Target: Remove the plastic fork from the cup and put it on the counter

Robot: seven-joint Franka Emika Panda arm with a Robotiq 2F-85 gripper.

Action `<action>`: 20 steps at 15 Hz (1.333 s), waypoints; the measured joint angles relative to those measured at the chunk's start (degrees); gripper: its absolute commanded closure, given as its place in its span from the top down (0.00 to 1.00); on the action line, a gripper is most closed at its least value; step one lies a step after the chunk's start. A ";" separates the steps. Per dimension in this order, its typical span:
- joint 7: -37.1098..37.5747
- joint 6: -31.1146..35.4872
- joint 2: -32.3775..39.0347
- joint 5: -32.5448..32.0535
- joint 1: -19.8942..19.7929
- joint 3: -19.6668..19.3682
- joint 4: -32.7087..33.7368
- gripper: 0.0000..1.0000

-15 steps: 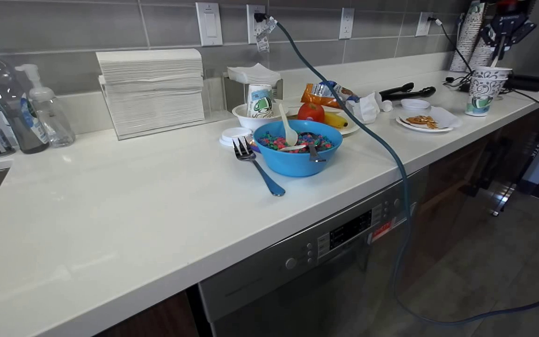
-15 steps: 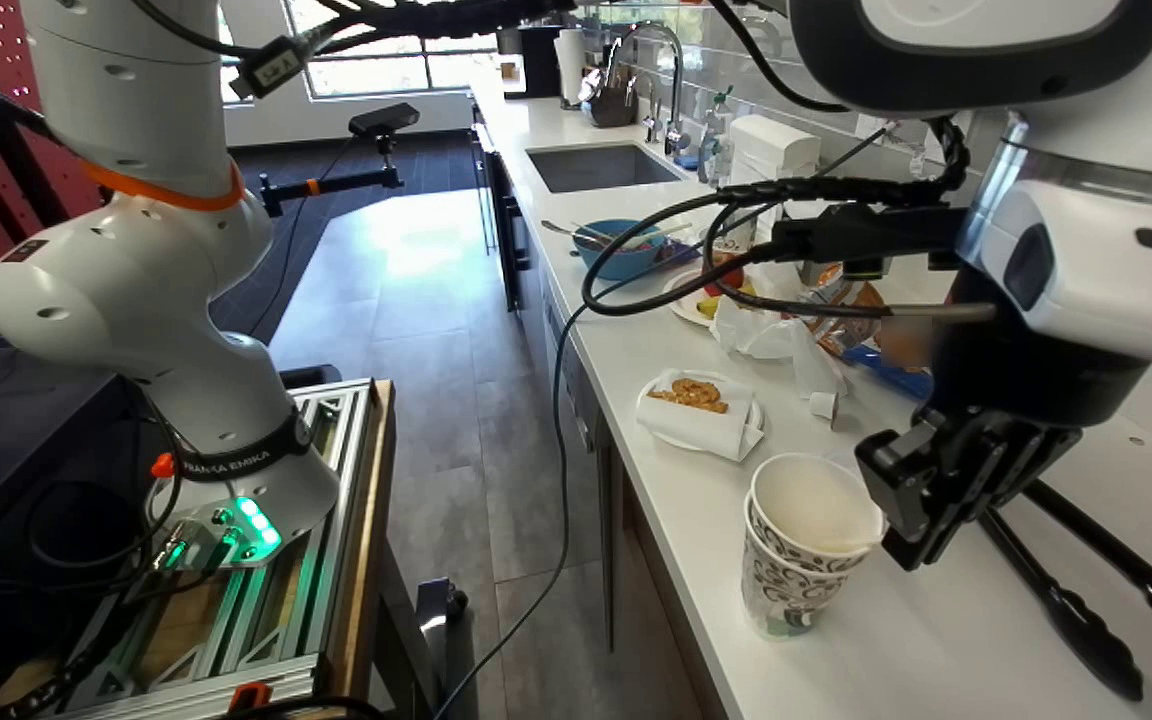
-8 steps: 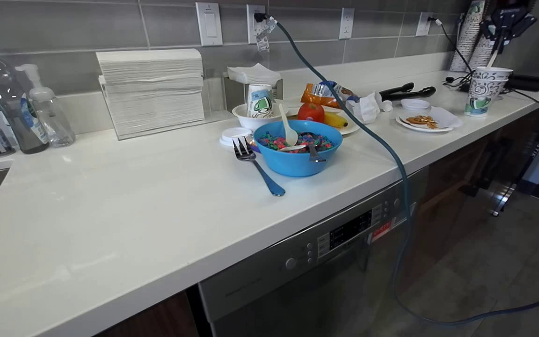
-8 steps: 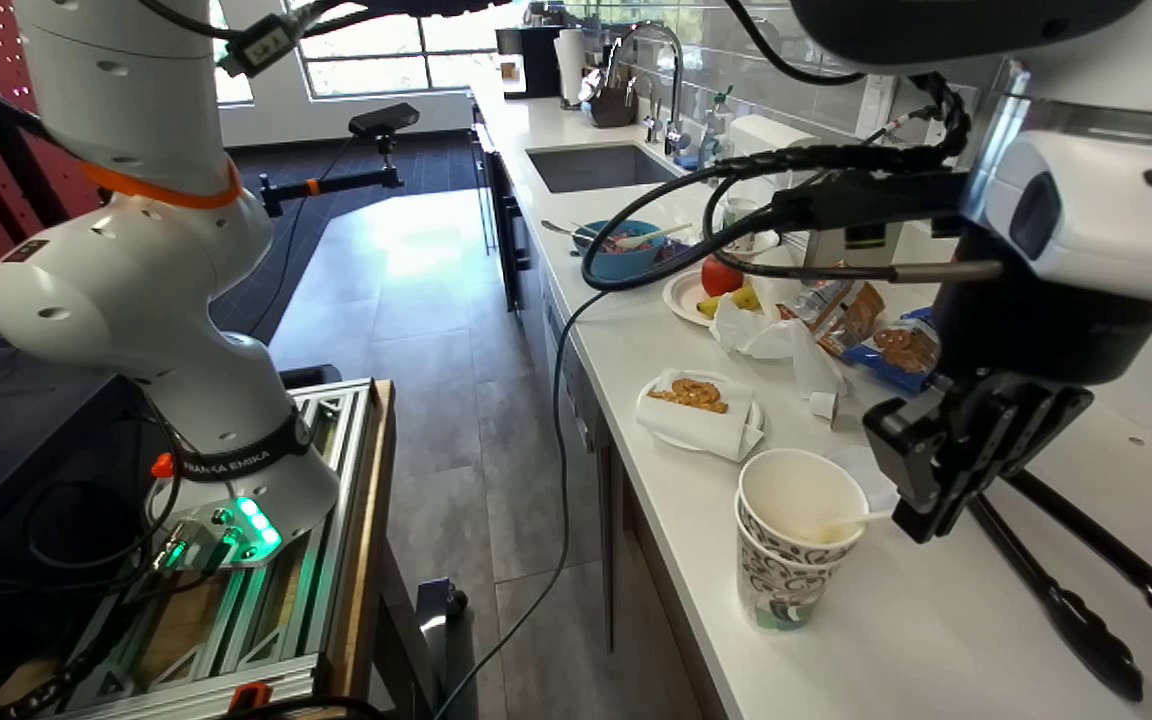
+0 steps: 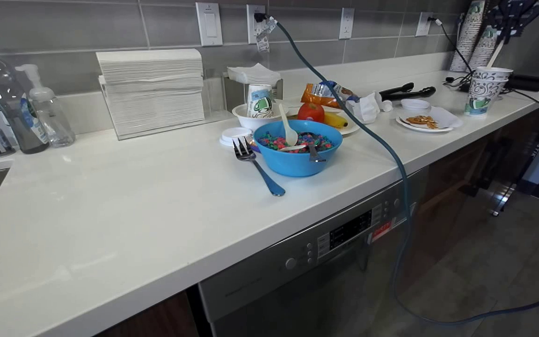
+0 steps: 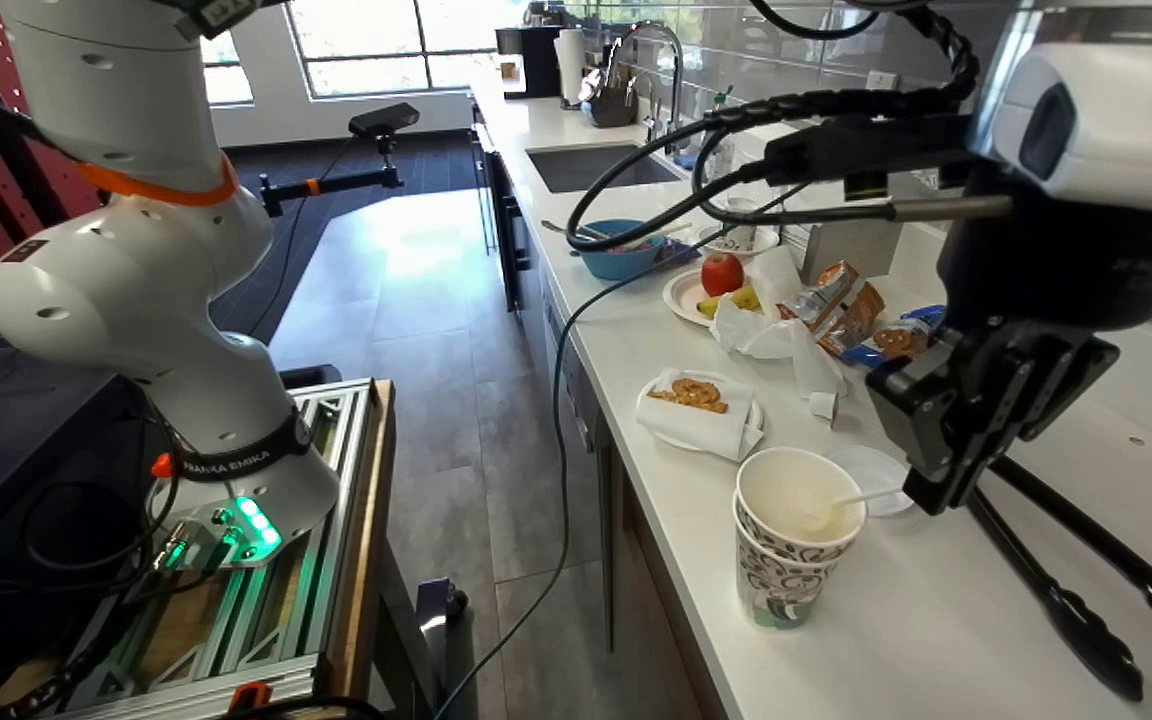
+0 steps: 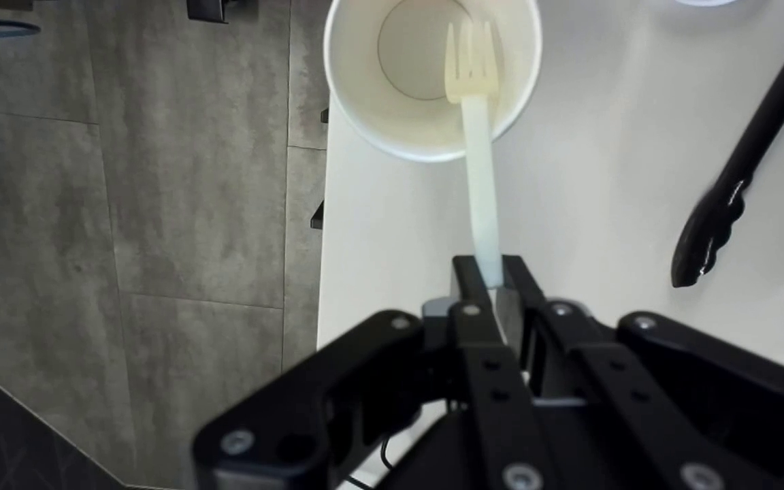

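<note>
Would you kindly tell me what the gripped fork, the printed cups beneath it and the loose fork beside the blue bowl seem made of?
Gripped fork: most likely plastic, smooth and whitish, with molded-looking tines.
Printed cups: probably smooth paper, given the rolled rim and thin walls.
Loose fork: almost surely polished metal, judging by its bright glints.

The off-white counter (image 6: 896, 660) runs under the claw (image 7: 491, 270), and nested patterned paper cups (image 6: 786, 575) stand on it near the front edge, lower than the claw and close by. Farther in from that edge than the claw lie black tongs (image 7: 705, 224). Near the claw rest a white dish (image 5: 415, 105) and a paper plate (image 5: 417, 128); well apart from it, a blue bowl (image 5: 293, 164) and a metal fork (image 5: 263, 173).
</note>
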 measured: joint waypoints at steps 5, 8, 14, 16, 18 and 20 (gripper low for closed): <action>0.00 -2.33 -2.45 0.49 -0.48 -0.03 0.04 0.03; 0.00 -3.34 -3.85 1.45 -0.88 -0.03 0.13 0.03; -0.03 -5.92 -5.00 6.01 -2.52 -0.12 2.20 0.03; -0.03 -7.09 -5.02 7.79 -3.03 -0.15 3.02 0.03; -0.03 -8.60 -5.02 9.81 -3.21 -0.13 3.49 0.03; -0.03 -10.61 -4.95 11.79 -3.16 0.27 3.69 0.03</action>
